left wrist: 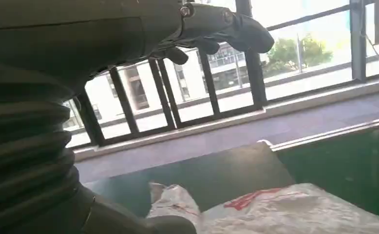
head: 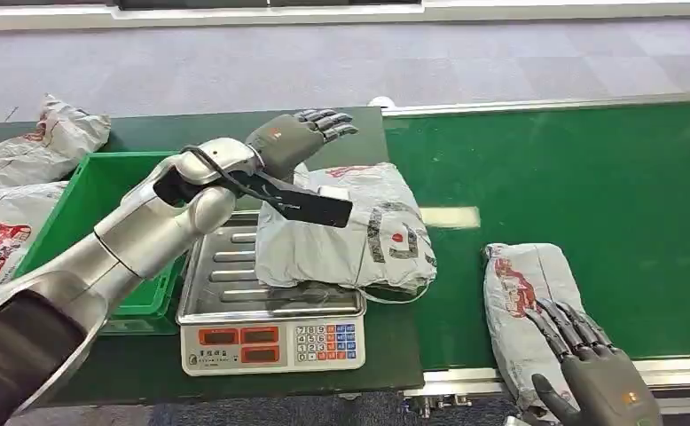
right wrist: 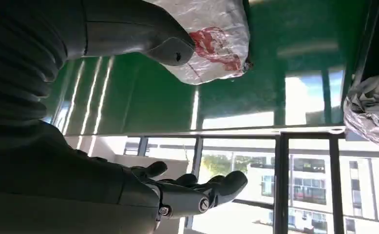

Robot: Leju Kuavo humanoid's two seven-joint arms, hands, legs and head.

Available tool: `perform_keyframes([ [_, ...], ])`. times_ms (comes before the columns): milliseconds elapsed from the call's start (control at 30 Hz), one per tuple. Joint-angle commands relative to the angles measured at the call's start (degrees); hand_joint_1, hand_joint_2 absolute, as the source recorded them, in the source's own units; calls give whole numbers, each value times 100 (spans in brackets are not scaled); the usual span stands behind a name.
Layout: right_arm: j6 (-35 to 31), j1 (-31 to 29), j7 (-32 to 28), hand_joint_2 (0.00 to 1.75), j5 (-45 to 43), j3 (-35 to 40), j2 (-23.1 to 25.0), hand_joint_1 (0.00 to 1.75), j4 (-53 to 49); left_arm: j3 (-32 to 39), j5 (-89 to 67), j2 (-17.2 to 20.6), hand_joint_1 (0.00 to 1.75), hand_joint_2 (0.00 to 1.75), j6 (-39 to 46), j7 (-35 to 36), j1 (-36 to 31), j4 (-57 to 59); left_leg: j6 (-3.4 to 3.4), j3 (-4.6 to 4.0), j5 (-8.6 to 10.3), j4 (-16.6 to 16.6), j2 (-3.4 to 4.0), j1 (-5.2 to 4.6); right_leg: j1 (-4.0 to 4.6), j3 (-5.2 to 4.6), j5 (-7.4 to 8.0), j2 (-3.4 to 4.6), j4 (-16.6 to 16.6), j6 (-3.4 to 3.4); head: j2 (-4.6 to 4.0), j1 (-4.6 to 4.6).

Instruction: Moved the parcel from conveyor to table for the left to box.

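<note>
Head view alone shows the scale (head: 270, 342) under the parcel (head: 346, 231).

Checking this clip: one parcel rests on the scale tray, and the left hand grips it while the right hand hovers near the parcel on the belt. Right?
Not quite. The head view shows the left hand open above the scale parcel, gripping nothing. The rest holds: right hand near the belt parcel.

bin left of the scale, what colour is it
Bright green; the bin shows best in the head view, beside the scale.
</note>
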Motion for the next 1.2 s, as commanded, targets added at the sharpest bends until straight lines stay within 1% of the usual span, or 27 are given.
perform_keyframes([
  [33,15,-651,40,175,230,855,757,0,793,-608,26,-682,0,175,288,-298,303,1145,-3,25,13,-32,-2,11,12,32,13,-17,-40,-1,0,2],
  [100,-1,-662,41,175,241,859,768,0,797,-644,4,-741,0,175,308,-365,318,1282,-2,18,11,-24,-2,7,8,22,10,-17,-28,0,0,2],
  [167,22,-771,-59,175,226,892,884,0,881,-771,-76,-1000,0,175,178,-535,548,1924,-3,12,6,-16,2,7,8,16,6,-12,-20,0,0,0],
  [233,54,-892,-142,175,232,933,952,0,946,-986,-390,-1249,0,175,413,-680,799,2686,-3,23,16,-37,6,9,10,28,16,-14,-43,2,0,2],
  [267,77,-933,-187,175,207,950,1002,0,985,-816,-303,-1433,0,175,617,-796,1021,3190,-2,38,12,-40,3,5,6,41,10,-12,-40,2,0,2],
  [333,109,-964,-201,175,202,1004,1027,0,1034,-806,-401,-1531,0,175,883,-804,1284,3657,-2,52,10,-46,12,1,2,50,9,-2,-41,2,0,2],
  [400,94,-985,-201,175,202,1022,1042,0,1084,-814,-442,-1522,0,175,1044,-862,1378,3764,-2,54,16,-62,27,3,5,49,19,5,-57,3,0,2],
  [500,97,-984,-210,175,206,1025,1025,0,1089,-697,-333,-1558,0,175,967,-833,1323,3830,-3,21,7,-30,23,8,8,20,11,2,-30,1,0,-2],
  [533,107,-1016,-249,175,176,1059,998,0,1117,-612,-323,-1555,0,175,915,-804,1400,3886,-3,15,6,-20,6,9,9,20,5,-9,-22,2,0,0],
  [600,130,-1132,-307,175,145,1099,1019,0,1221,-490,-255,-1525,0,175,964,-785,1618,3989,3,38,6,-34,-13,-4,3,53,-7,-18,-23,21,0,2],
  [667,196,-1480,-515,175,85,1225,1133,0,1505,-345,-226,-1531,0,175,1053,-702,1947,4113,36,40,-25,-32,-6,2,4,104,-36,-12,-24,44,0,4],
  [700,214,-1589,-573,175,79,1263,1193,0,1596,-317,-247,-1544,0,175,1105,-678,2078,4149,42,61,-35,-38,5,3,4,126,-41,-2,-30,45,0,0],
  [733,232,-1696,-629,175,75,1317,1252,0,1681,-301,-277,-1552,0,175,1148,-637,2211,4174,42,61,-21,-53,19,-1,0,122,-29,7,-45,47,0,2],
  [767,239,-1760,-654,175,78,1342,1293,0,1740,-264,-282,-1566,0,175,1193,-615,2314,4188,45,73,-35,-40,9,0,0,140,-41,1,-32,47,0,2],
  [800,239,-1768,-656,175,79,1345,1300,0,1749,-260,-285,-1570,0,175,1209,-610,2330,4189,44,80,-29,-52,20,0,-1,145,-31,9,-43,47,0,0],
  [833,239,-1768,-656,175,79,1345,1300,0,1749,-260,-285,-1570,0,175,1209,-610,2330,4189,43,62,-18,-58,31,0,-1,125,-14,13,-51,47,0,0],
  [867,239,-1761,-656,175,79,1346,1299,0,1749,-256,-283,-1578,0,175,1201,-612,2317,4185,49,83,-45,-21,-5,0,-1,157,-49,-17,-17,54,0,0],
  [900,237,-1748,-656,175,79,1343,1293,0,1745,-247,-279,-1576,0,175,1192,-620,2288,4178,49,67,-35,-20,-9,-2,-2,145,-49,-23,-18,59,0,0],
  [933,225,-1722,-681,175,80,1331,1294,0,1712,-215,-309,-1576,143,175,1177,-622,2314,4176,64,108,-67,11,-43,-3,-3,196,-93,-51,11,69,0,2],
  [967,219,-1690,-678,175,81,1333,1306,0,1698,-218,-337,-1581,175,175,1198,-620,2351,4170,63,74,-54,20,-48,-4,-4,159,-80,-62,16,68,0,2],
  [1000,205,-1640,-693,175,82,1343,1301,0,1663,-194,-341,-1571,175,175,1196,-621,2368,4162,60,43,-43,22,-38,-2,-2,129,-63,-58,15,67,0,2],
  [1033,185,-1603,-702,175,83,1340,1298,0,1637,-178,-380,-1559,175,175,1249,-624,2372,4144,64,73,-53,16,-54,-7,-7,166,-79,-70,12,67,0,0],
  [1067,154,-1559,-725,175,85,1353,1295,0,1613,-148,-382,-1533,175,175,1241,-624,2347,4144,61,43,-37,12,-41,-8,-9,133,-62,-63,6,67,0,0],
  [1100,141,-1537,-733,175,87,1357,1293,0,1607,-137,-391,-1515,175,175,1235,-631,2325,4141,63,92,-56,10,-64,-7,-8,190,-86,-78,6,69,0,2],
  [1133,116,-1532,-735,175,87,1351,1303,0,1609,-98,-452,-1501,175,175,1333,-660,2312,4122,62,59,-43,6,-57,-8,-10,155,-70,-75,2,69,0,0],
  [1167,102,-1516,-739,175,88,1357,1319,0,1604,-54,-454,-1468,175,175,1346,-669,2256,4109,62,96,-55,6,-68,-11,-12,193,-88,-82,5,69,0,0],
  [1200,90,-1527,-746,175,89,1361,1337,0,1619,-27,-464,-1442,175,175,1347,-654,2212,4101,61,70,-44,4,-57,-10,-12,165,-73,-74,0,68,0,2],
])
